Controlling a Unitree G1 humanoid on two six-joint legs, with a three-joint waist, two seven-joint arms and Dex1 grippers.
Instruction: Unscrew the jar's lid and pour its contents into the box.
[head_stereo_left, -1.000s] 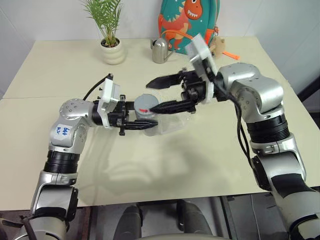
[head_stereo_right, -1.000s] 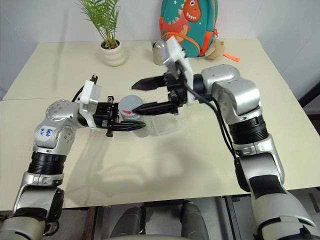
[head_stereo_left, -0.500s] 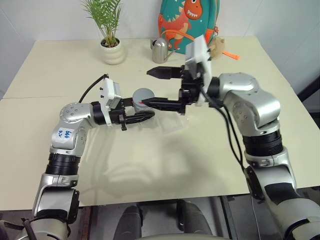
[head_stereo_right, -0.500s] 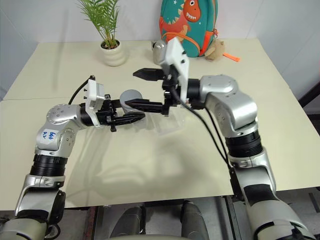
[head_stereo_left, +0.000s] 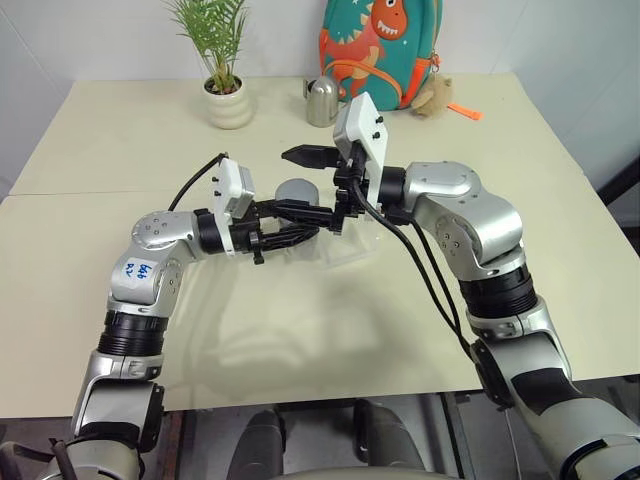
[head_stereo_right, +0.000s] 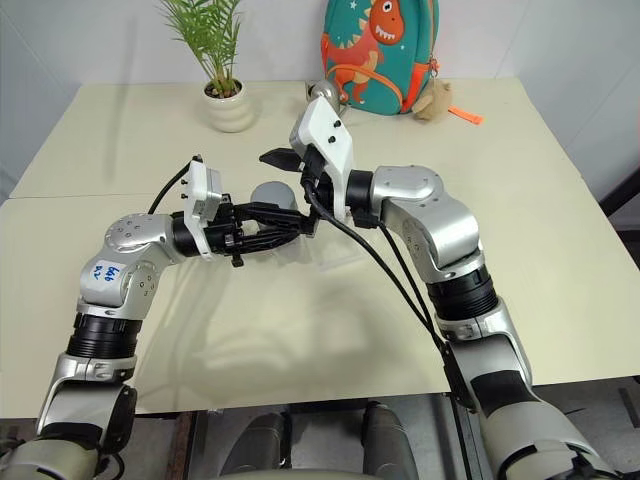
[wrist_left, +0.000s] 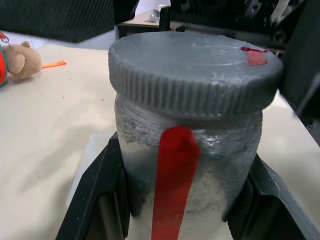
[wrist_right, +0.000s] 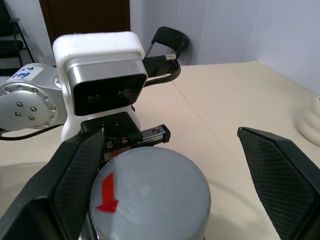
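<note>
Two arms meet over the middle of our pale cream table (head_stereo_left: 330, 340). On our left, the left gripper (head_stereo_left: 290, 233) has its black ribbed fingers (wrist_left: 95, 200) clamped on the body of the small clear plastic jar (wrist_left: 187, 165), which we hold upright above the table. The jar's wall looks frosted and scuffed, with a glossy red stripe running down it; we cannot make out anything inside it. The round grey lid (wrist_left: 195, 70) sits on top, flat, its rim finely ridged, with a small red arrow mark near one edge. The shallow clear plastic box (head_stereo_left: 345, 245), square with rounded corners, lies on the table just beyond and below the jar; whether anything is in it we cannot tell. Further right, the right gripper (head_stereo_left: 305, 185) has its textured black jaws spread wide, one on either side of the lid, not touching it.
</note>
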